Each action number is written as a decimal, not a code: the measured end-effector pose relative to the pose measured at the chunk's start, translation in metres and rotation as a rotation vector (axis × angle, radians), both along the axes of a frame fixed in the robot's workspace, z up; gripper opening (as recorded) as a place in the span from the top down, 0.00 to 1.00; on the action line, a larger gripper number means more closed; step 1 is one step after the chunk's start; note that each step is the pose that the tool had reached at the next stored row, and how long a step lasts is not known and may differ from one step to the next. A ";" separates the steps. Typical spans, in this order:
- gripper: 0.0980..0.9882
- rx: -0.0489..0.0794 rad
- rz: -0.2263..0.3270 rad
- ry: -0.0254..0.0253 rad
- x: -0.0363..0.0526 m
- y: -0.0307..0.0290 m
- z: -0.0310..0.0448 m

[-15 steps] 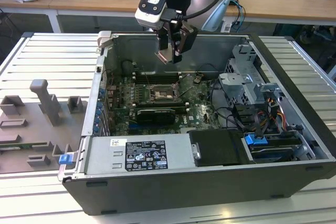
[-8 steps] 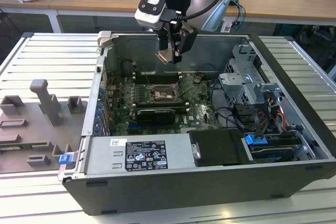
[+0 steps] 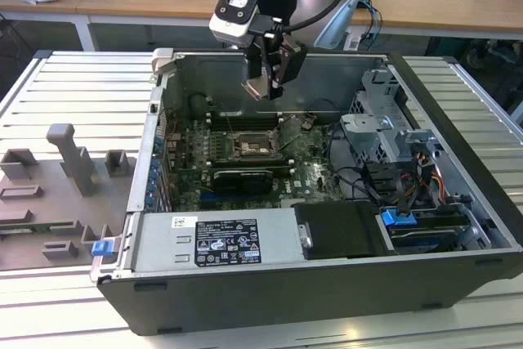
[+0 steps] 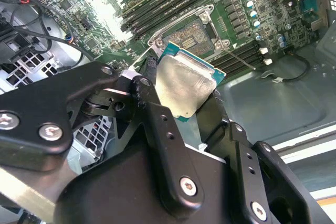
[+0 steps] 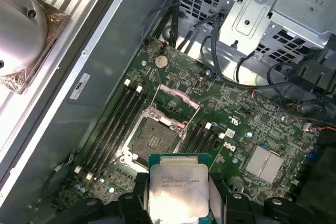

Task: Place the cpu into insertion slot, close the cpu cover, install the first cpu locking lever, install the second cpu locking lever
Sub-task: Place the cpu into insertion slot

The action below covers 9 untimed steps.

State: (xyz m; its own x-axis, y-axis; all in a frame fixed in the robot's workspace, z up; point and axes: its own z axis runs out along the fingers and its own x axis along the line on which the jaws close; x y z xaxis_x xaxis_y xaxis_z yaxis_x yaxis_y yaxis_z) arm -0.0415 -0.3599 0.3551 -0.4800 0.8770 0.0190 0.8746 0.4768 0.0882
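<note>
My gripper (image 3: 266, 81) hangs over the open computer case (image 3: 270, 304), fingers (image 4: 151, 95) clamped on the cpu (image 4: 184, 85). The grip is on two opposite edges, so the pale metal face and green rim are left uncovered. My guess is that's why it's held this way: nothing of me sits under or over the chip when it has to go down flat. In the second wrist view the cpu looks tilted to the board, not level. It's up in the air above the green motherboard (image 3: 315, 161), well apart from the insertion slot (image 5: 152, 141) and not seated. The slot is bare, with its dark centre exposed and silvery rim around it, just beside the long black memory slots (image 5: 118, 114). The cpu cover (image 5: 178, 94) is swung up off the slot, standing at one edge, so the way in is open. A thin wire next to the socket in the second wrist view is probably a released lever, but I can't tell for sure. No step of the task is done so far, judging by the empty socket.
</note>
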 end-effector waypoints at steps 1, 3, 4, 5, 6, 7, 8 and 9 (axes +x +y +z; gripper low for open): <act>0.50 0.000 -0.002 0.0000 0.0000 0.0000 0.0000; 0.50 0.000 -0.010 -0.0001 0.0000 0.0000 -0.0001; 0.50 0.000 -0.018 -0.0001 0.0000 0.0000 -0.0002; 0.50 0.000 -0.025 -0.0001 0.0000 0.0000 -0.0002; 0.50 0.000 -0.035 0.0000 0.0000 0.0000 -0.0002; 0.50 0.000 -0.044 0.0000 0.0000 0.0000 -0.0002; 0.50 0.000 -0.054 0.0000 0.0000 0.0000 -0.0003; 0.50 0.000 -0.078 0.0000 0.0000 0.0000 -0.0004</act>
State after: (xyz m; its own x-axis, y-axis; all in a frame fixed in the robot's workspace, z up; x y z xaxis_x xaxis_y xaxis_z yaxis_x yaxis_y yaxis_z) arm -0.0415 -0.3599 0.3546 -0.4099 0.9119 0.0187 0.9092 0.4069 0.0881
